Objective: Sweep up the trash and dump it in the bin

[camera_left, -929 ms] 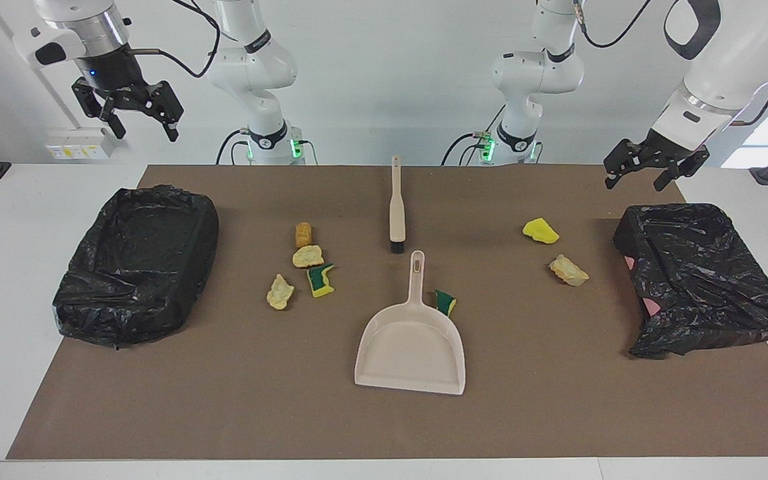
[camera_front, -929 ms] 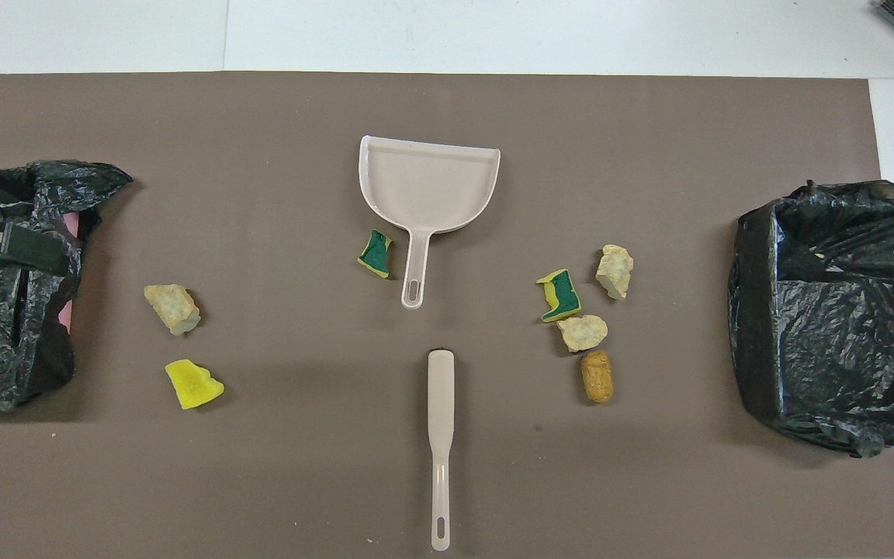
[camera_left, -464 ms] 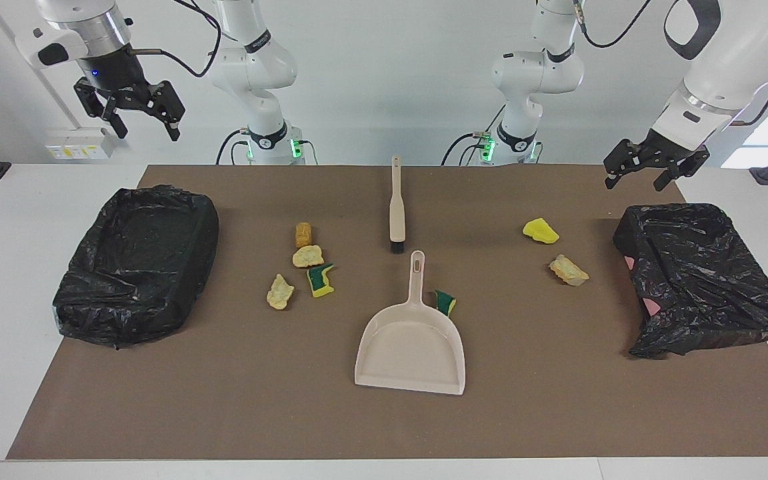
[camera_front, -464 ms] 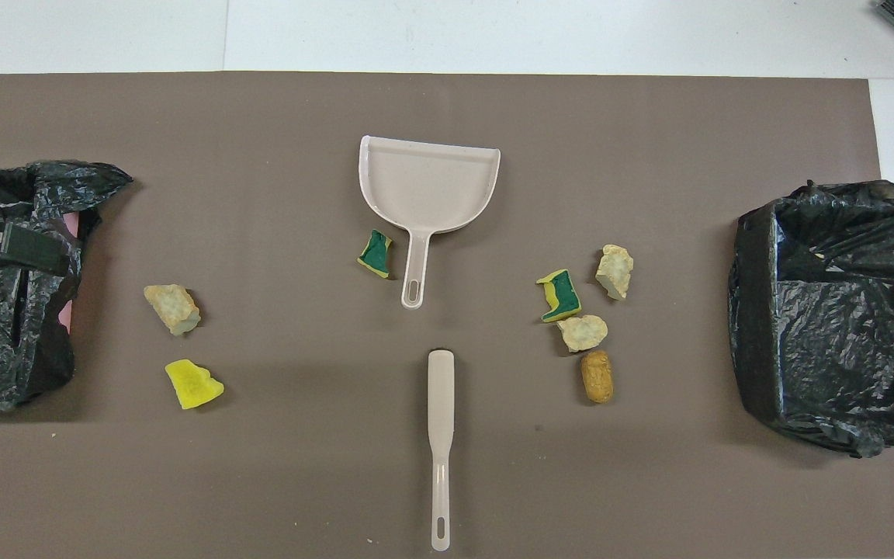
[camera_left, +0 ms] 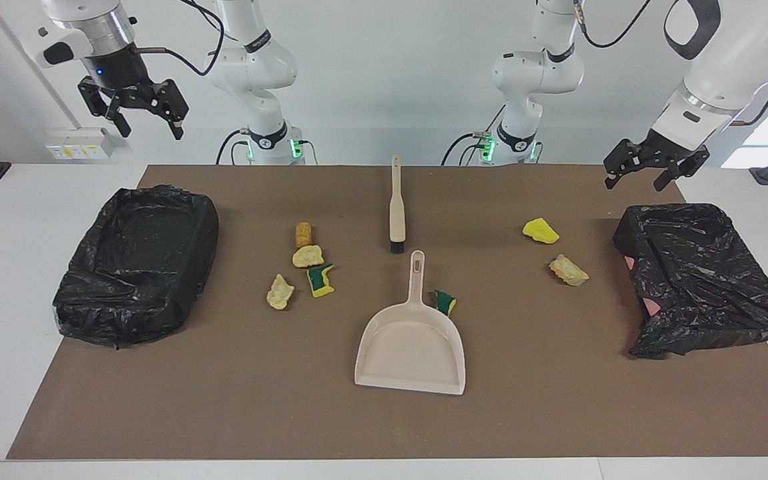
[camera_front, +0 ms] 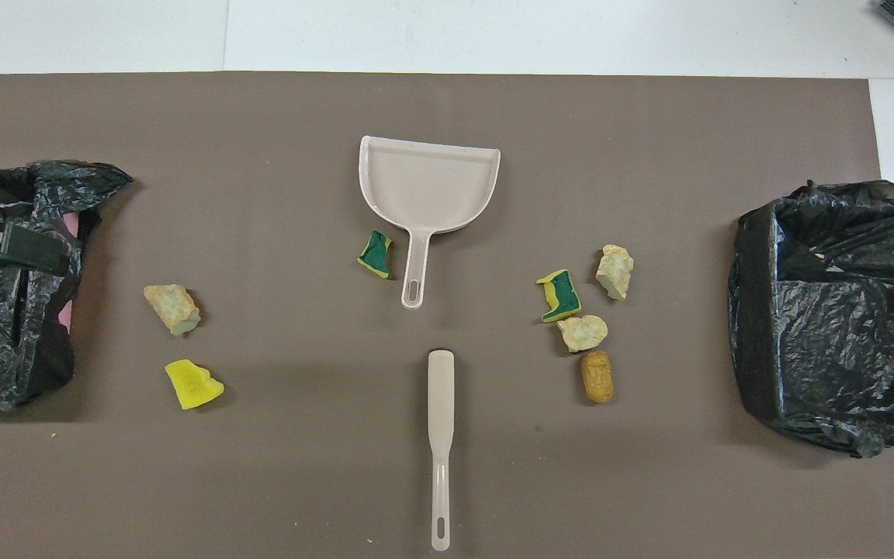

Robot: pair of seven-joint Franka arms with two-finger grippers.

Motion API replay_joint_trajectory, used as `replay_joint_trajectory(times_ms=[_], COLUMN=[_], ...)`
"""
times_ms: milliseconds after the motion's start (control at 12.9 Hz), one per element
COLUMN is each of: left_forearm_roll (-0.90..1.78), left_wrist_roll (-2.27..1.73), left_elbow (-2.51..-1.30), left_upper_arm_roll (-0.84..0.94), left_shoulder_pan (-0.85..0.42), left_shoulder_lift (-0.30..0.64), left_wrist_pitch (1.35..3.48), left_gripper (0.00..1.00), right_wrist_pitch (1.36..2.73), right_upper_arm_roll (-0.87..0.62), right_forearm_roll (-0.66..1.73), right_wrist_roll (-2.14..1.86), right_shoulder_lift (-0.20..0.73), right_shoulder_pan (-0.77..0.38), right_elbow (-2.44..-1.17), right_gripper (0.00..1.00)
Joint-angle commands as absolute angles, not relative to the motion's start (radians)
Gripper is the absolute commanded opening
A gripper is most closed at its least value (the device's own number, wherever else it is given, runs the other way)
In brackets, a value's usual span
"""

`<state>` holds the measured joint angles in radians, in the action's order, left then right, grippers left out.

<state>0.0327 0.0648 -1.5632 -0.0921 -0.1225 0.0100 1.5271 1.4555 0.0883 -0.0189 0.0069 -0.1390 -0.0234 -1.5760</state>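
A: What does the trash look like?

B: Seven small scraps on the brown mat (camera_left: 224,400). A plain yellow sponge piece (camera_left: 540,231) and a pale tan crumbly lump (camera_left: 568,271) lie toward the left arm's end, near the black-bagged bin (camera_left: 704,280) there. A green-and-yellow sponge scrap (camera_left: 446,302) sits just beside the beige dustpan (camera_left: 411,347), by its handle; whether it touches is hard to say.

A: And the rest?

B: Four are clustered toward the right arm's end: a golden-brown bread-like lump (camera_left: 303,234) nearest the robots, then a tan crumbly lump (camera_left: 307,256) just beside it, a second green-and-yellow sponge piece (camera_left: 321,280), and another pale lump (camera_left: 280,292) farthest out. The other black-bagged bin (camera_left: 137,263) lies well apart from them.

A: Where is the brush?

B: The beige brush (camera_left: 396,207) lies in the middle, handle toward the robots, bristles pointing at the dustpan handle, with a small gap between.

A: The grippers?

B: The right gripper (camera_left: 135,115) hangs high over the table edge near its bin, fingers spread wide, holding nothing. The left gripper (camera_left: 654,170) hovers high over its bin, likewise spread and empty.
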Motion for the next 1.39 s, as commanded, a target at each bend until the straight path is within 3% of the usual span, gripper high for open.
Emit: replay_joint_trajectory(times_ms=[0,542,929,1315], left_forearm_roll=[0.018,0.023,0.041,0.051], left_wrist_roll=[0.057,0.063,0.064,0.011], left_elbow=[-1.572,-1.585,-1.731,-1.974], left_upper_arm_roll=[-0.089,-0.066,-0.061,-0.061], left_shoulder_pan=[-0.120,-0.156,-0.228,-0.377], left_shoulder_lift=[-0.006,-0.015,-0.093,-0.201], left_wrist_pitch=[1.522,1.511,1.586,1.748], left_gripper=[1.00,1.00,1.00,1.00], right_wrist_pitch=[1.459,1.459,1.463,1.465], right_upper_arm_roll=[0.078,0.078,0.080,0.080], right_forearm_roll=[-0.017,-0.014,-0.015,-0.015], right_wrist_roll=[0.008,0.009,0.008,0.008], right_shoulder_lift=[-0.163,-0.184,-0.215,-0.215], right_shoulder_pan=[-0.028,-0.025,-0.014,-0.014], right_elbow=[-1.601,-1.644,-1.695,-1.697], right_gripper=[1.00,1.00,1.00,1.00])
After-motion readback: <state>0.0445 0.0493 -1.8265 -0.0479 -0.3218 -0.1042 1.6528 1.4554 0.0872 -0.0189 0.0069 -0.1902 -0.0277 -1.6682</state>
